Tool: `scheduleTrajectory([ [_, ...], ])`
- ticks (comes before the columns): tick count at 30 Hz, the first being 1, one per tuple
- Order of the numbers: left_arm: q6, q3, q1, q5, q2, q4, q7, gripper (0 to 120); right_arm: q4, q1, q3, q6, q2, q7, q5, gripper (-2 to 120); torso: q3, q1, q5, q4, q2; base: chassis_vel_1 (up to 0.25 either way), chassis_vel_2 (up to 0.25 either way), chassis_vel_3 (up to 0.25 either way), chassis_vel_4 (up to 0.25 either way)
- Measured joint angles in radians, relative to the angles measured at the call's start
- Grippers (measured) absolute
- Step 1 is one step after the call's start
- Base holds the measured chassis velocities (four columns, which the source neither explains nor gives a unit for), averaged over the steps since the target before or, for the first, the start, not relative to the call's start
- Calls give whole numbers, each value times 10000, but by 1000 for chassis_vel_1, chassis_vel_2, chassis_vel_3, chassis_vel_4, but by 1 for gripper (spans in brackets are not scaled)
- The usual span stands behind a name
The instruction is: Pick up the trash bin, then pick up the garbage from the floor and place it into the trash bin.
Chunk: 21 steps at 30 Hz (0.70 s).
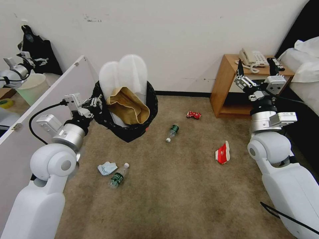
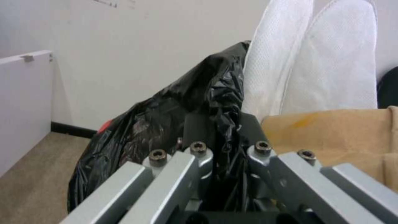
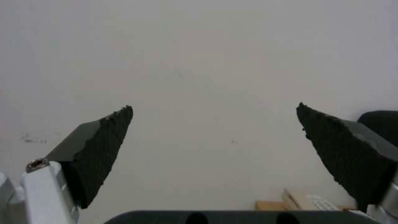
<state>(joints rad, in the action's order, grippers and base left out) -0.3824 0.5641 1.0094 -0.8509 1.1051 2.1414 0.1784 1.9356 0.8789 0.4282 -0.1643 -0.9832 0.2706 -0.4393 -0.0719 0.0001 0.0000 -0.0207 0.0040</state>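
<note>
Bin (image 1: 128, 124) hangs at left, its bag rim pinched in my left gripper (image 1: 96, 103). Carton (image 1: 222, 153) lies on the floor (image 1: 186, 186) right of centre, nearer my right gripper (image 1: 257, 78), raised above it with fingers spread.

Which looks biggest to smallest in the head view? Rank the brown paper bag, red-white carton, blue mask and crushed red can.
1. Brown paper bag, though raised nearer the camera.
2. Carton and mask: alike.
3. Red can, farthest away.
</note>
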Motion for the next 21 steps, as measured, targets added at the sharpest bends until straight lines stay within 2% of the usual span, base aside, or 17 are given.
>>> scheduleTrajectory([
  [9,-14,30,32,-86,-4,55,22,4,55,42,0,54,4,2,-59,100,1,-1,0,-2,0,-32,29,27,-25],
  [17,-22,53,53,-114,-28,69,34,4,30,-8,-50,22,1,37,1,100,-2,-1,0,2,0,-167,171,190,-167],
  [21,-22,50,52,-114,-27,70,35,4,9,-15,-67,-20,-1,38,16,100,-3,0,0,-4,0,-209,234,216,-213],
])
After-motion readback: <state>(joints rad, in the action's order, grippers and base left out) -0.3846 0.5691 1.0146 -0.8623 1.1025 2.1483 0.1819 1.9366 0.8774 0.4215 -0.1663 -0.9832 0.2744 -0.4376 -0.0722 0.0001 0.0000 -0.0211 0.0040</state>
